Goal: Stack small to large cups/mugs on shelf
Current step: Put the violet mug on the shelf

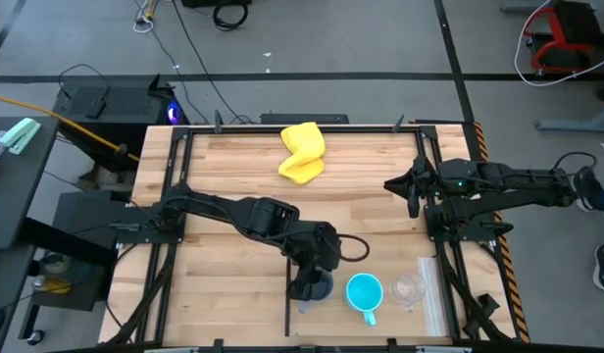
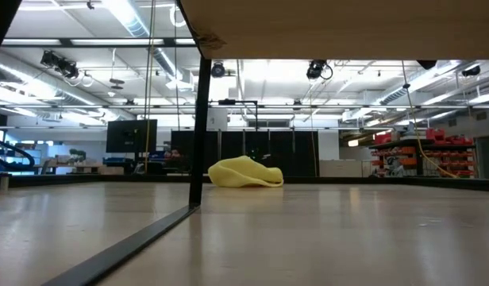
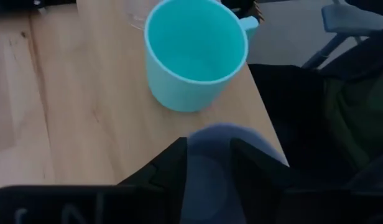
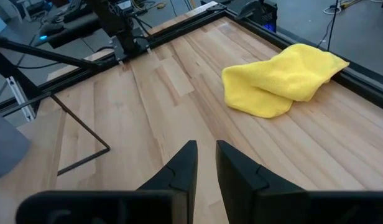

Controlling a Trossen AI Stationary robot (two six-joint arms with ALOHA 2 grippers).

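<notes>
- Grey-blue mug (image 1: 323,286) stands on a raised shelf at the table's (image 1: 224,176) near edge, left gripper (image 1: 315,282) straddling its wall, grip unclear.
- Lifting carelessly could knock cyan mug (image 1: 364,292) beside it.
- Right gripper (image 1: 408,186) waits apart, slightly open, empty.

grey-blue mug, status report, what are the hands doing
Left hand over the grey-blue mug, fingers astride it. Right hand parked at the table's right edge, holding nothing. Cyan mug and clear cup stand alongside.
</notes>
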